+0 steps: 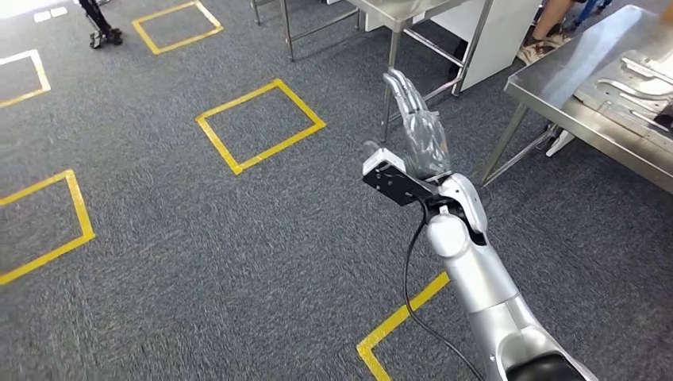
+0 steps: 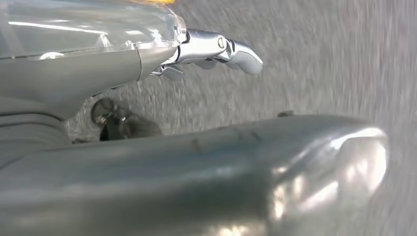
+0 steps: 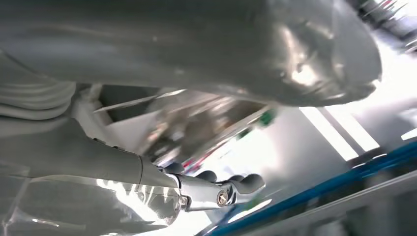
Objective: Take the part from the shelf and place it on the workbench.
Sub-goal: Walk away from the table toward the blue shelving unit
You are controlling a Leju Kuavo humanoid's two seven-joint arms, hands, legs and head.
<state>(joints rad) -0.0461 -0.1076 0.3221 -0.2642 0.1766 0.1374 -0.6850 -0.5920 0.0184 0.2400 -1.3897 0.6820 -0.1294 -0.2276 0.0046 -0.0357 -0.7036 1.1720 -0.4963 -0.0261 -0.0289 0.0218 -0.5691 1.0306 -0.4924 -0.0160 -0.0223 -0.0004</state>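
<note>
My right hand (image 1: 417, 127) is raised in front of me on its silver arm, fingers straight and apart under a clear cover, with nothing in it. In the right wrist view the right hand (image 3: 98, 162) has its fingers (image 3: 231, 189) stretched out, well apart from the thick thumb. My left hand (image 2: 88, 73) hangs over grey carpet, its fingers (image 2: 241, 51) extended and holding nothing. The steel workbench (image 1: 571, 87) stands at the right, beyond my right hand, with flat grey metal parts (image 1: 635, 79) lying on it.
A second steel table (image 1: 397, 12) stands at the back, with a white cabinet (image 1: 500, 40) beside it. A person's shoe (image 1: 544, 44) is near the workbench's far end. Yellow tape squares (image 1: 260, 125) mark the grey carpet to the left.
</note>
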